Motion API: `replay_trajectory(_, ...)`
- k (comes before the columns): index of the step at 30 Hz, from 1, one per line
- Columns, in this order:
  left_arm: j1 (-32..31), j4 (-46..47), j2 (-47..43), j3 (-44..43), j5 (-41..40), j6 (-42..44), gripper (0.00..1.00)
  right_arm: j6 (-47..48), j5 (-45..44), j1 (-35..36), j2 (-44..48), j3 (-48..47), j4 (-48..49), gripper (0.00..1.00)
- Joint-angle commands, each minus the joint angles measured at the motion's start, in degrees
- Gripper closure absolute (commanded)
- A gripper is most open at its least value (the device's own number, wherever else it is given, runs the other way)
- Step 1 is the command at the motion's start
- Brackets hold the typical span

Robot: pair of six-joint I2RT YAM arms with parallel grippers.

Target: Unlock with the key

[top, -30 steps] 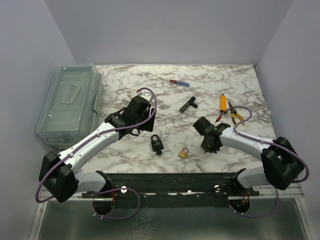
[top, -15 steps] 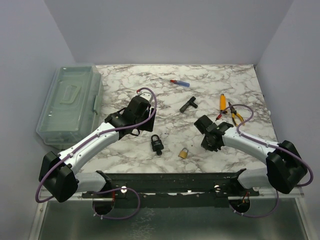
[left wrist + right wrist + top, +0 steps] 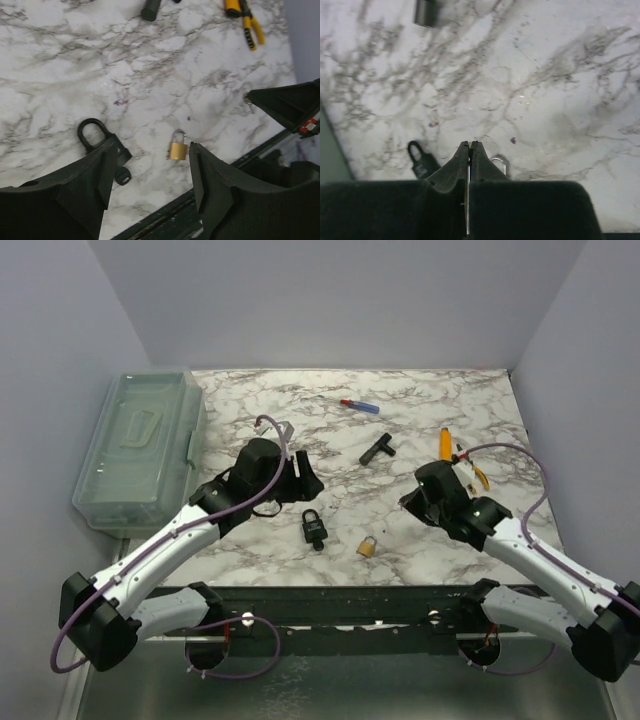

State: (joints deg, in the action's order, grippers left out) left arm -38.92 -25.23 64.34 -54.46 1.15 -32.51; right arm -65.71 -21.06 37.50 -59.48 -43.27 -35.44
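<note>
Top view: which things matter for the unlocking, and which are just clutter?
Job: black padlock, key in my right gripper.
Lying about: brass padlock (no key seen by it), T-handle tool, blue-red screwdriver, orange-handled tool, yellow pliers, clear lidded box.

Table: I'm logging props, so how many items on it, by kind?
Padlocks: 2 (black padlock, brass padlock)
Hand tools: 4 (blue screwdriver, black T-handle, yellow-handled tool, pliers)
Plastic box: 1
Total: 7
</note>
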Motion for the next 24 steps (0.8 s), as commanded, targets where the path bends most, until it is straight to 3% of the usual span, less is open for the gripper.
replay_trajectory(1, -0.9, 14.9, -4.8, 7.3, 9.0, -20.6, 0.35, -2.0, 0.3, 0.0, 7.2, 3.7, 14.5, 1.00)
replay_trajectory(6, -2.8, 32.0, -6.8, 14.3, 13.3, -33.8, 0.36, -4.4, -1.1, 0.0, 14.4, 7.1, 23.7, 1.00)
replay_trajectory(12, -6.6, 49.4, -3.1, 16.9, 13.8, -40.8, 0.42, -5.6, -1.0, 0.0, 18.3, 9.0, 32.0, 1.00)
replay_trajectory(15, -8.8, 56.1, 0.2, 16.8, 13.3, -42.2, 0.45, -5.8, -0.2, 0.0, 19.6, 9.4, 34.4, 1.00)
replay_trajectory(24, -13.9, 63.8, 8.7, 11.8, 10.2, -39.9, 0.48, -6.9, 2.2, 0.0, 23.4, 9.1, 34.4, 1.00)
